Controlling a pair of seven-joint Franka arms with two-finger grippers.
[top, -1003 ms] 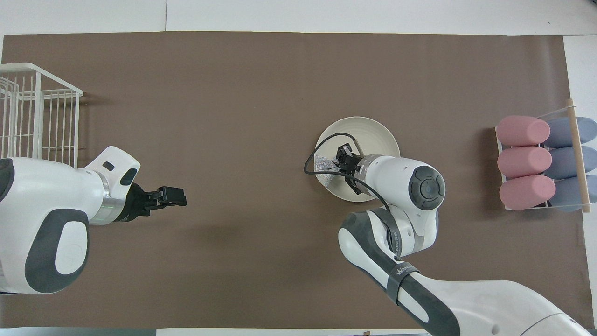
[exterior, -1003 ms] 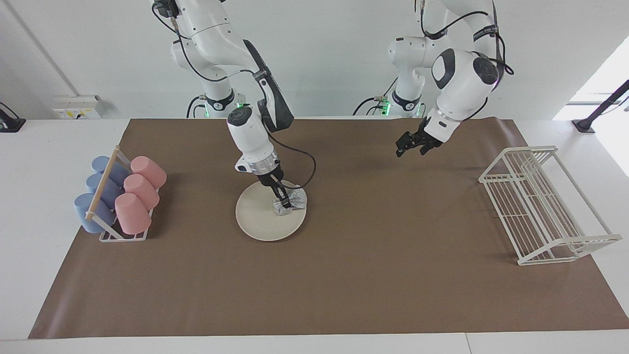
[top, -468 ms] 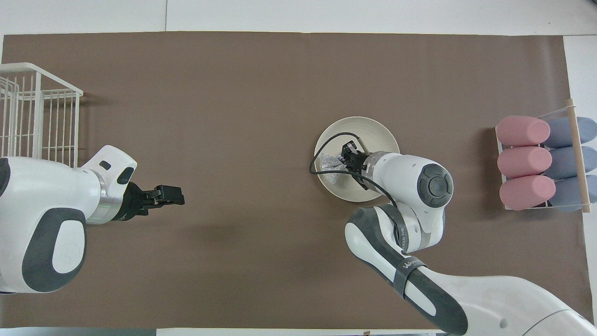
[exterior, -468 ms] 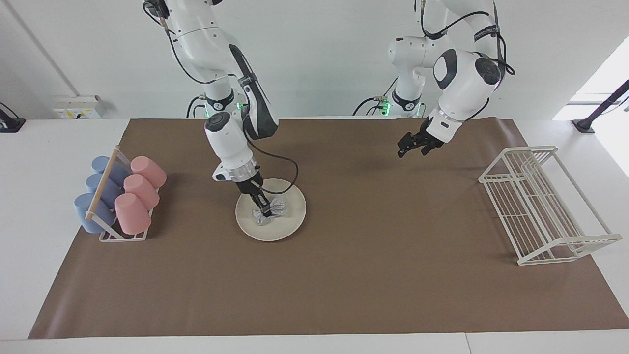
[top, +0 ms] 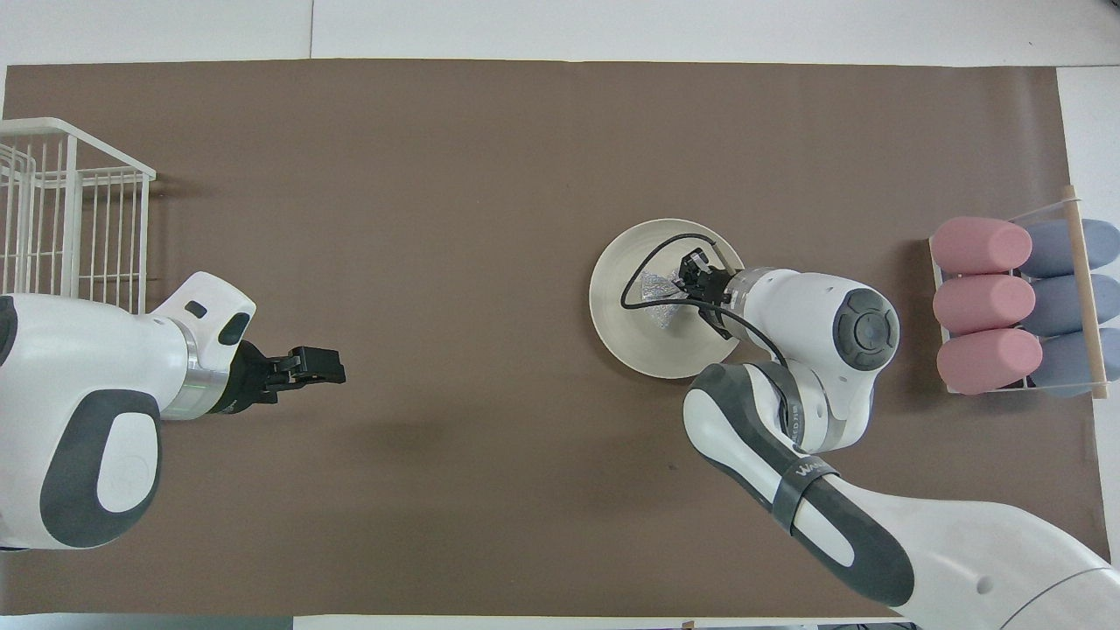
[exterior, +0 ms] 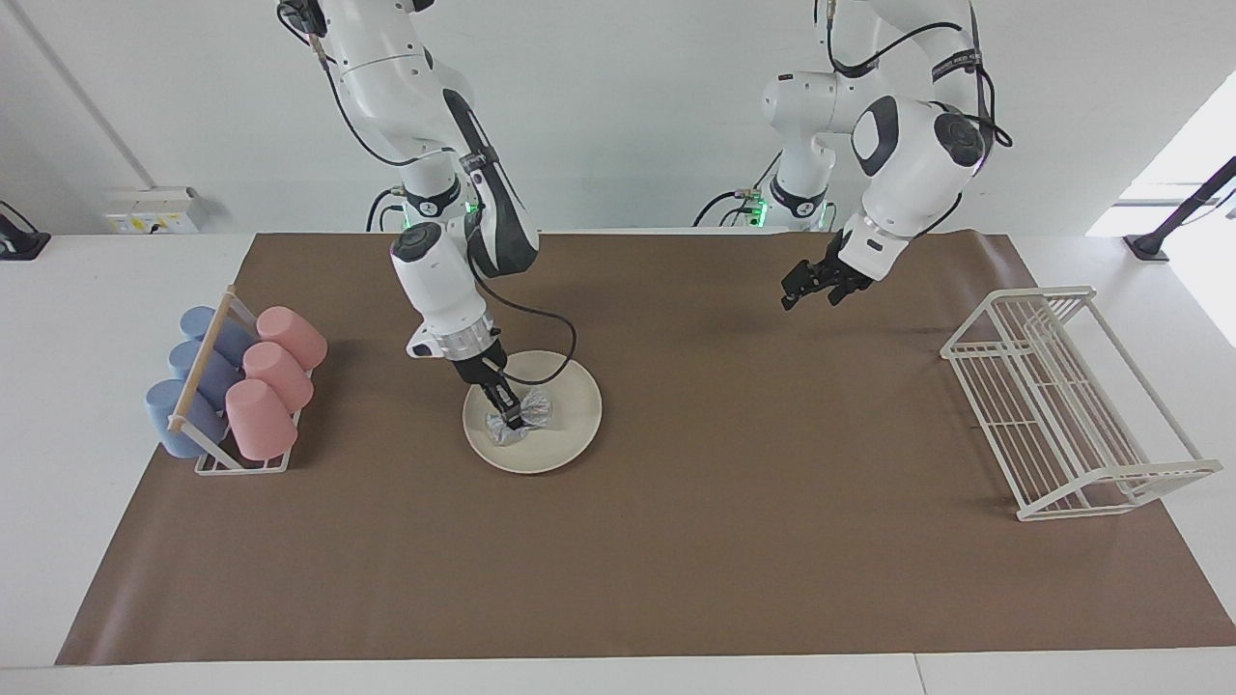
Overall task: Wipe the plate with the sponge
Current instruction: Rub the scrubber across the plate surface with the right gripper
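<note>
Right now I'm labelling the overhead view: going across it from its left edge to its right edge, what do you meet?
Wire rack → left claw → sponge on the plate → cup holder.

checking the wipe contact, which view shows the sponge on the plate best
The facing view. There the sponge shows whole, pressed on the plate under the right gripper, which is shut on it. In the overhead view the gripper and its cable cover part of the sponge.
</note>
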